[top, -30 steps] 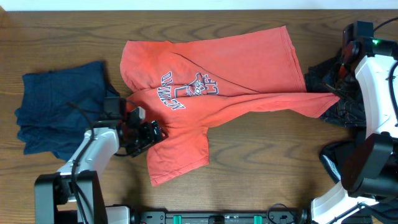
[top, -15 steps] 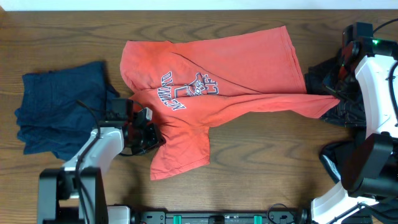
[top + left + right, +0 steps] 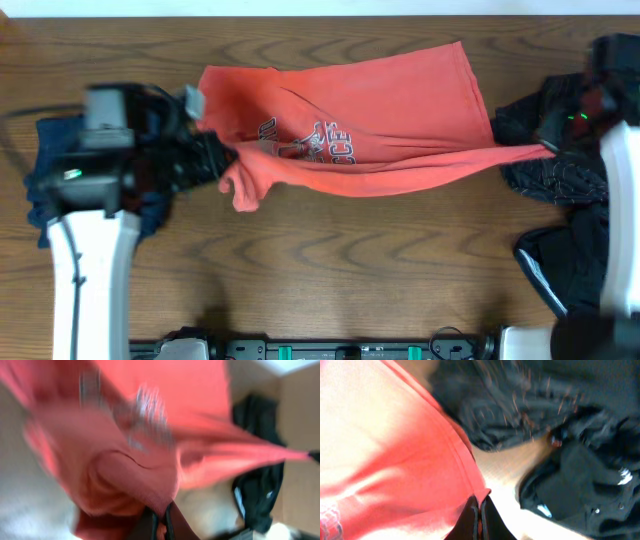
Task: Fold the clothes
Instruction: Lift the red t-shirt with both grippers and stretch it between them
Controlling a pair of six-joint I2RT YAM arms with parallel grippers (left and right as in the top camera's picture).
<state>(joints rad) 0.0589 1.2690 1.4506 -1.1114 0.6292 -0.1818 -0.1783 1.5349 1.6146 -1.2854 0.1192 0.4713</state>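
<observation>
Firmly pinched down, the left gripper point(image 3: 218, 160) clamps a bunched fold of the orange T-shirt point(image 3: 390, 100) at the shirt's left side. The left wrist view is blurred, but its two dark fingers point(image 3: 148, 525) sit nearly together with red cloth between them. The right gripper point(image 3: 548, 150) is just as narrow and grips the shirt's far right corner. In the right wrist view its fingers point(image 3: 470, 520) press close on the hem.

Below lies a dark wood-grain counter point(image 3: 400, 260), with a pale strip running along its far edge. A crumpled black garment point(image 3: 545, 185) lies at the right, under and beside the right gripper. A navy garment point(image 3: 38, 200) lies at the left, partly covered by the left arm point(image 3: 95, 250).

The shirt hangs stretched between the two grippers, its lower edge drawn into a nearly straight line. Its upper part rests across the middle of the counter, the printed graphic is half folded over, and a small flap droops just below the left gripper.
</observation>
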